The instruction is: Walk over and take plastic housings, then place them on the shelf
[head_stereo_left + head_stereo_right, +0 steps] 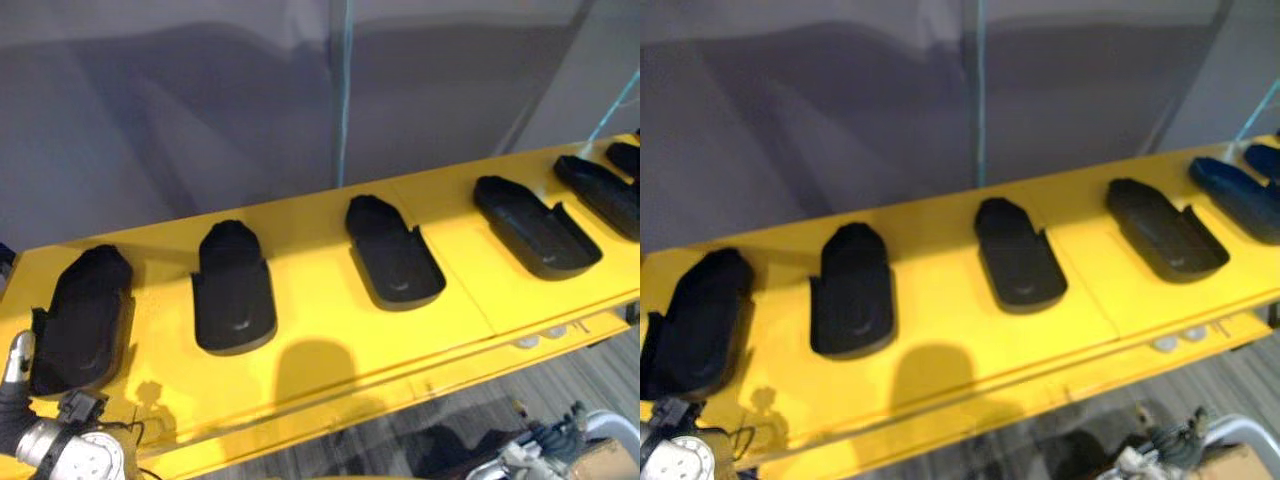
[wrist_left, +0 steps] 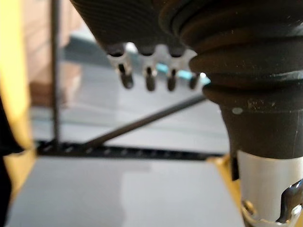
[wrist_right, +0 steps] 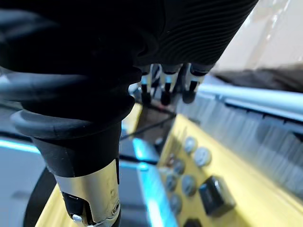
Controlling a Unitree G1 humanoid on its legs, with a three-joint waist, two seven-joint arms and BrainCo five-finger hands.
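Left eye view looks down on a long yellow shelf [image 1: 330,350] set against a grey wall [image 1: 180,110], with a thin teal pole [image 1: 343,90] rising behind it. A row of black housings [image 1: 393,252] lies flat along the shelf, each apart from its neighbours; the row runs from the near left corner up to the far right end, where the last ones are cut off by the edge of the view. The leftmost housing [image 1: 80,320] sits at the shelf's left end. The left hand [image 1: 18,358] shows at the lower left, just beside that housing's near edge; whether it touches cannot be told. In the left wrist view its fingers [image 2: 148,78] hang loose and relaxed with nothing between them. In the right wrist view the right hand [image 3: 164,92] is likewise slack and holds nothing, its fingers hanging above a yellow ledge that bears several round silver discs [image 3: 201,156]. Striped grey floor [image 1: 570,385] shows below the shelf's front edge at the right.
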